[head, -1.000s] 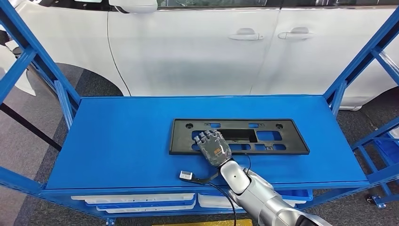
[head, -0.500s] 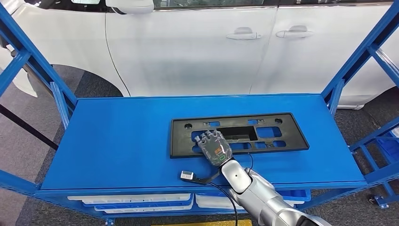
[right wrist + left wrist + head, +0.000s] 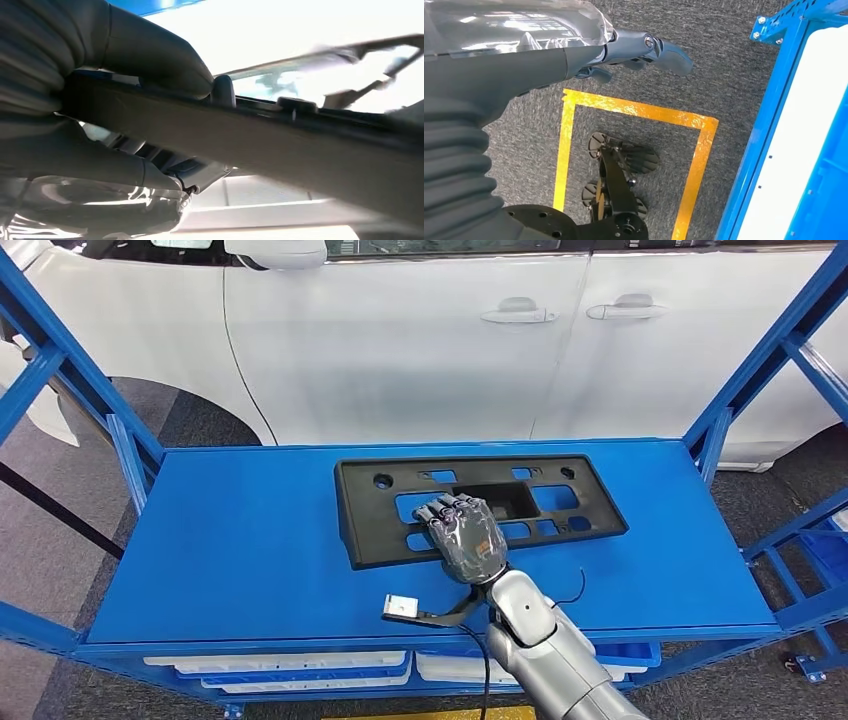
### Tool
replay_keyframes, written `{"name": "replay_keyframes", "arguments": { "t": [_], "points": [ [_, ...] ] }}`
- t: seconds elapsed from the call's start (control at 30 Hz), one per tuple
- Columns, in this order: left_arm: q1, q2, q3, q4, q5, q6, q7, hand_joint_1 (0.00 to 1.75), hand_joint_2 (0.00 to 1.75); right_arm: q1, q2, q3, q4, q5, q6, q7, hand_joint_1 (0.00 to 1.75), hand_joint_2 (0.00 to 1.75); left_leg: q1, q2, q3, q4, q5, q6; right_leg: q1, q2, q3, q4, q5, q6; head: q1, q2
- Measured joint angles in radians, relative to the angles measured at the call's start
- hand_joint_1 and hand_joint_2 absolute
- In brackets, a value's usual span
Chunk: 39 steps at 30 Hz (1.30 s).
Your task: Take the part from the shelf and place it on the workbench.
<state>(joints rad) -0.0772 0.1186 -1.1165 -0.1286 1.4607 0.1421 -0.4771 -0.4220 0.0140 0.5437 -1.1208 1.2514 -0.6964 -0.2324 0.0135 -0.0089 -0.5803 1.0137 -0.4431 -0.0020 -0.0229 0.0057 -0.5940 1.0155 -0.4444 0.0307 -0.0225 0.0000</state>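
On the blue shelf top: the black part [image 3: 480, 505], a long flat plastic panel with cut-out windows and 2 round holes near its far corners, sits at the centre of the head view, its left end tilted and raised off the surface.
Right hand: the right hand [image 3: 463, 536] comes up from the lower middle of the frame and grips the part's near edge, fingers curled over the top face; in the right wrist view the right hand [image 3: 100, 100] clamps the dark edge between thumb and fingers.
Left hand: the left hand [image 3: 624, 50] hangs over grey carpet in the upper left of its wrist view, holding nothing, fingers loosely curled; it is open.
Shelf: the blue shelf [image 3: 250, 540] fills the middle of the head view, with blue uprights at both sides and white trays under its front lip.
Background: a white car [image 3: 430, 330] spans the upper part of the head view, 2 door handles visible.
Floor: yellow tape [image 3: 634, 107] marks a rectangle on the carpet.
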Motion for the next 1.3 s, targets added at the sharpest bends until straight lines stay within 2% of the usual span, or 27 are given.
{"name": "replay_keyframes", "arguments": {
  "t": [0.03,0.1,0.17,0.2,0.3,0.43,0.5,0.57,0.63,0.9,1.03,1.17,1.3],
  "points": [
    [0.0,0.0,0.0,0.0,0.0,-0.007,0.002,0.0,1.75,0.012,0.0,-0.02,-0.028,-0.114,0.001,-0.094,1.75,1.75,0.0,0.0,0.0,0.0,0.0,0.0,0.0,0.0,0.0,0.0,0.0,0.0,0.0,0.0],
    [0.0,0.0,0.001,0.0,0.0,-0.021,0.005,0.0,1.75,0.031,-0.004,-0.052,-0.111,-0.445,0.016,-0.275,1.75,1.75,0.0,0.0,0.0,0.0,0.0,0.0,0.0,0.0,0.0,0.0,0.0,0.0,0.0,0.0],
    [0.001,0.0,0.005,0.0,0.0,-0.026,0.007,0.0,1.75,0.043,-0.018,-0.064,-0.227,-0.777,0.061,-0.386,1.75,1.75,0.0,0.0,0.0,0.0,-0.001,0.0,0.0,0.0,0.0,0.0,0.0,0.0,0.0,0.0],
    [0.001,0.0,0.008,0.0,0.0,-0.026,0.006,0.0,1.75,0.05,-0.028,-0.066,-0.29,-0.9,0.099,-0.416,1.75,1.75,0.0,0.0,0.001,0.0,-0.001,-0.001,0.0,0.0,0.0,0.0,0.0,0.0,0.0,0.0],
    [0.002,0.0,0.02,0.0,0.0,-0.025,-0.001,0.0,1.75,0.077,-0.051,-0.072,-0.473,-1.169,0.279,-0.452,1.75,1.75,0.0,0.001,0.0,0.0,-0.002,-0.002,0.0,0.001,-0.001,0.0,0.0,0.0,0.0,0.0],
    [0.002,-0.001,0.038,0.0,0.0,-0.026,-0.023,0.0,1.75,0.091,-0.051,-0.091,-0.687,-1.52,0.677,-0.427,1.75,1.75,0.0,0.001,-0.001,0.0,-0.002,-0.002,0.0,0.001,-0.002,0.0,0.0,-0.001,0.0,0.0],
    [0.002,-0.002,0.046,0.0,0.0,-0.028,-0.036,0.0,1.75,0.087,-0.041,-0.105,-0.752,-1.637,0.814,-0.39,1.75,1.75,0.0,0.0,-0.001,0.0,-0.002,-0.002,0.001,0.0,-0.002,0.0,0.0,-0.001,0.0,0.0],
    [0.001,-0.003,0.05,0.0,0.0,-0.033,-0.044,0.0,1.75,0.079,-0.035,-0.111,-0.787,-1.69,0.901,-0.367,1.75,1.75,0.0,0.001,-0.001,0.0,-0.002,-0.002,0.001,0.0,-0.002,0.001,-0.001,-0.002,0.0,0.0],
    [-0.001,-0.003,0.05,0.0,0.0,-0.039,-0.049,0.0,1.75,0.071,-0.034,-0.113,-0.804,-1.688,0.965,-0.366,1.75,1.75,0.0,0.001,-0.001,0.0,-0.002,-0.002,0.0,0.0,-0.002,0.001,-0.001,-0.002,0.0,0.0],
    [-0.006,-0.002,0.048,0.0,0.0,-0.04,-0.049,0.0,1.75,0.068,-0.033,-0.11,-0.823,-1.673,1.148,-0.372,1.75,1.75,0.0,0.001,-0.001,0.0,-0.002,-0.002,0.0,0.0,-0.001,0.001,-0.001,-0.002,0.0,0.0],
    [-0.009,0.0,0.047,0.0,0.0,-0.035,-0.04,0.0,1.75,0.042,-0.028,-0.101,-0.821,-1.685,1.161,-0.342,1.75,1.75,-0.001,0.0,-0.002,0.002,-0.002,-0.001,-0.001,0.0,-0.001,0.0,0.0,-0.001,0.0,0.0],
    [-0.016,0.006,0.047,0.0,0.0,-0.026,-0.02,0.0,1.75,-0.027,-0.028,-0.087,-0.803,-1.738,1.138,-0.309,1.75,1.75,-0.002,0.0,-0.003,0.005,-0.003,0.0,-0.005,0.0,-0.001,0.0,0.002,0.002,0.0,0.0],
    [-0.018,0.013,0.047,0.0,0.0,-0.02,-0.007,0.0,1.75,-0.099,-0.034,-0.068,-0.782,-1.774,1.113,-0.315,1.75,1.75,-0.004,0.0,-0.007,0.01,-0.004,0.007,-0.008,0.0,-0.001,-0.004,0.005,0.008,0.0,0.0]
  ]
}}
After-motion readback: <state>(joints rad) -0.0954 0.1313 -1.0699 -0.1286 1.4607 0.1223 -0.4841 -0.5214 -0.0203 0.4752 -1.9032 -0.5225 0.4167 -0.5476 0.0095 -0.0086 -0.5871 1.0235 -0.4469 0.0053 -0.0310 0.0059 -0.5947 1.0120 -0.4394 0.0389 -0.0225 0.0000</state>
